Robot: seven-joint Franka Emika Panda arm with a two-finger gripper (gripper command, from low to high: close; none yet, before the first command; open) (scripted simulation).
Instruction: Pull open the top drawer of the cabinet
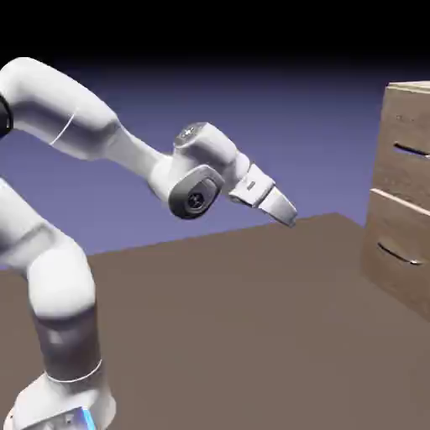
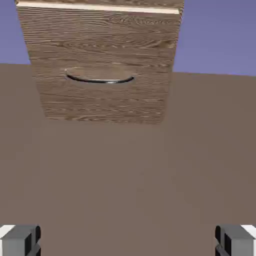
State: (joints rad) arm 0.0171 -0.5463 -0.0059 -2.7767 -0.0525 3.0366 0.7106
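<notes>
The cabinet (image 1: 417, 99), light-brown wood grain, stands at the exterior view's right edge. Its top drawer (image 1: 405, 178) carries a thin dark-silver handle (image 1: 411, 151). The lower drawer (image 1: 393, 273) has a matching handle (image 1: 396, 254). My gripper (image 1: 290, 217) hangs in the air well to the left of the cabinet, tilted down toward it and touching nothing. In the hand view the cabinet (image 2: 102, 107) fills much of the upper part. One drawer front with a curved handle (image 2: 100, 79) shows there, apparently the lower one. The gripper (image 2: 128, 241) is open, its grey fingertips (image 2: 20, 241) wide apart and empty.
The brown table (image 1: 252, 336) stretches between the arm and the cabinet. The white arm's base (image 1: 59, 403) stands at the lower left of the exterior view.
</notes>
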